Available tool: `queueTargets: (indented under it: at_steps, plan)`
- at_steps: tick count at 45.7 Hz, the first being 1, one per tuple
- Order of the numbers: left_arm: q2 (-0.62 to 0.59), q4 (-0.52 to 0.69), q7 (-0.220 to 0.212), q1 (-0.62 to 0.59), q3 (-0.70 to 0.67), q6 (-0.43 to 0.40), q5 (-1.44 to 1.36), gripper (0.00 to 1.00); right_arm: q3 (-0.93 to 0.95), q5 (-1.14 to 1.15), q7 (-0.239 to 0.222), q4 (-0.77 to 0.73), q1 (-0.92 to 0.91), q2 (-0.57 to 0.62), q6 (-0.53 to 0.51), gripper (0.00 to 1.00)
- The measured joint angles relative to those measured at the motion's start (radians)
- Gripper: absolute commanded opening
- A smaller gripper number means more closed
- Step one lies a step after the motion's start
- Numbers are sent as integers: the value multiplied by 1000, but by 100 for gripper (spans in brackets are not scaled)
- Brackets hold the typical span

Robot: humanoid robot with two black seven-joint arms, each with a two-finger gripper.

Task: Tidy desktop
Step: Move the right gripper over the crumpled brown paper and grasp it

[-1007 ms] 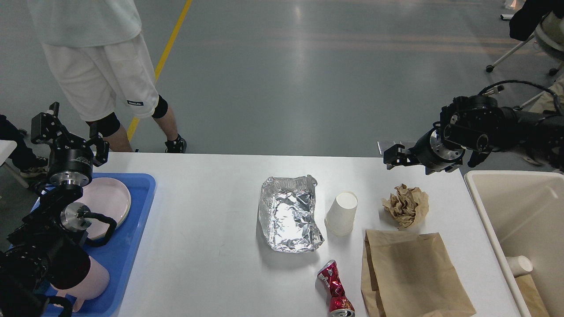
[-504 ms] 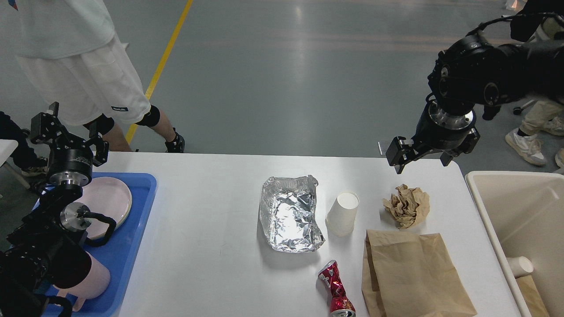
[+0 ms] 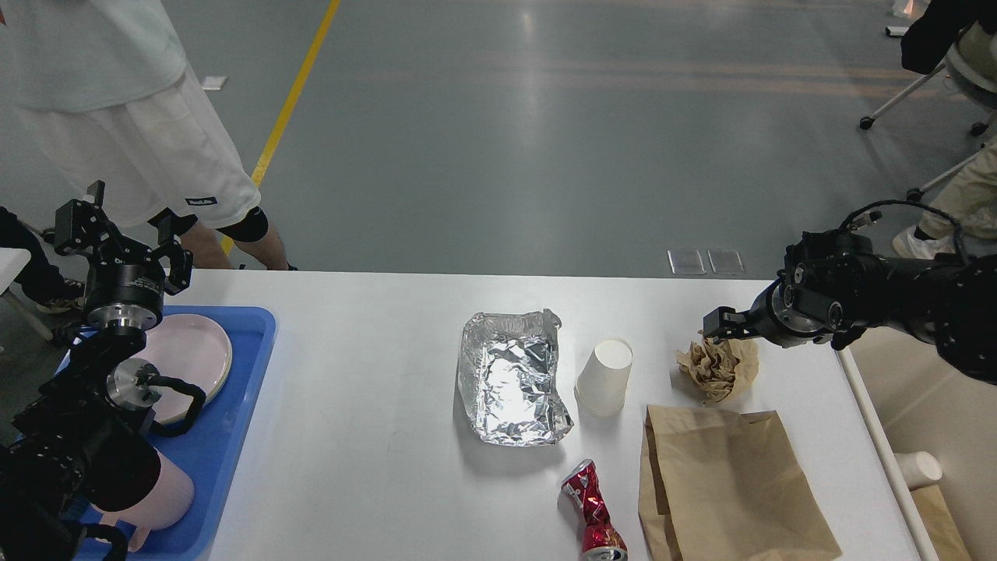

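Observation:
The white desktop (image 3: 374, 374) holds a crumpled foil tray (image 3: 514, 378), an upside-down white paper cup (image 3: 606, 376), a crumpled brown paper ball (image 3: 720, 368), a flat brown paper bag (image 3: 724, 483) and a crushed red can (image 3: 593, 510). My right gripper (image 3: 718, 323) hangs just above the top of the paper ball; it is dark and its fingers cannot be told apart. My left gripper (image 3: 121, 230) is open and empty, raised above the far end of the blue tray (image 3: 234, 436).
The blue tray at the left holds a pink plate (image 3: 191, 354) and a pink cup (image 3: 160, 495). A beige bin (image 3: 880, 436) at the right edge holds a paper cup (image 3: 919, 470). A person (image 3: 132, 117) stands behind the table's far left corner.
My right arm rose, then came down and forward, so its gripper is now just over the paper ball. The person stepped left. The left arm has not moved.

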State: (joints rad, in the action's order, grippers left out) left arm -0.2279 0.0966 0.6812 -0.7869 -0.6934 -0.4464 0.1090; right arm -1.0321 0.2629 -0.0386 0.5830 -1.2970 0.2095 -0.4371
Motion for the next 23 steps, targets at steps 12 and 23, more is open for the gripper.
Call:
queueTargets:
  at_steps: [12, 23]
  plan:
    - [0, 0, 0, 0, 0, 0, 0, 97, 70, -1, 0, -117, 136, -2, 65, 100]
    - [1, 0, 0, 0, 0, 0, 0, 97, 106, 1, 0, -165, 214, -25, 141, 85]
